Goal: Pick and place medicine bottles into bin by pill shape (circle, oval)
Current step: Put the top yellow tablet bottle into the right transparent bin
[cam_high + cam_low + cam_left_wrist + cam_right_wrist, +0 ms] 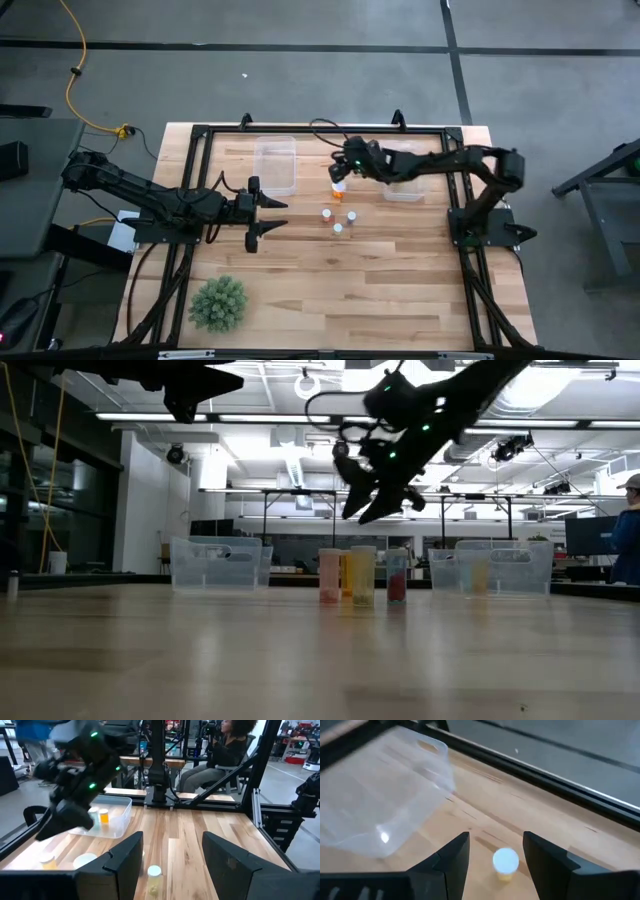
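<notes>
Right gripper above table centre, fingers parted, empty — directly over a white-capped orange plastic medicine bottle. Three small white-capped bottles just below it. Left gripper centre-left, parted, empty — clear plastic bin above it.

Your high view looks straight down on the whole surface. Your low view sits at its edge, facing the room. Each wrist view looks forward past its own fingers, close in; both wrist views probably share the white-capped bottles.
</notes>
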Tool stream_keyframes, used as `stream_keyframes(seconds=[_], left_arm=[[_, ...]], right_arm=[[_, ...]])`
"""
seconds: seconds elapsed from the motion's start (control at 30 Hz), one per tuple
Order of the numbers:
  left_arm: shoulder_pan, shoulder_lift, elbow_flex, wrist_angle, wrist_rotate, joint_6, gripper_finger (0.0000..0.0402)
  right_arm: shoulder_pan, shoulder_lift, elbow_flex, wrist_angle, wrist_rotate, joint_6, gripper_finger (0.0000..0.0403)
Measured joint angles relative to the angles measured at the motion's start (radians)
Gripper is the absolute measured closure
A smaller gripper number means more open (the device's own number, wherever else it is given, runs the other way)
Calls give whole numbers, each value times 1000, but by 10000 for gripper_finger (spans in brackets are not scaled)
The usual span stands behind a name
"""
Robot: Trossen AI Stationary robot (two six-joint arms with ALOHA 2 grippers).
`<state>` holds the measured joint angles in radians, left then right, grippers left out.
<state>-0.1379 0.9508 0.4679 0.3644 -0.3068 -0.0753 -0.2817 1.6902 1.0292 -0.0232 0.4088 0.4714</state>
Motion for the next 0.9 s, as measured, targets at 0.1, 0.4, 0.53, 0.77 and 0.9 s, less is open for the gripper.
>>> stream_keyframes(seconds=[0.1, 0.4, 0.53, 0.77, 0.9], left_arm=[[0, 0, 0, -1, -3, 0, 206], [0, 0, 0, -1, -3, 0, 206], [0, 0, 0, -1, -3, 0, 206], [0, 0, 0, -1, -3, 0, 206], [0, 0, 0, -1, -3, 0, 206]], right_arm=[[-13, 78, 82, -93, 2, 1, 224], [-16, 214, 176, -197, 39, 7, 224], [-16, 216, 176, -214, 66, 26, 224], [-17, 216, 176, -224, -24, 27, 224], [-19, 216, 176, -228, -25, 27, 224]])
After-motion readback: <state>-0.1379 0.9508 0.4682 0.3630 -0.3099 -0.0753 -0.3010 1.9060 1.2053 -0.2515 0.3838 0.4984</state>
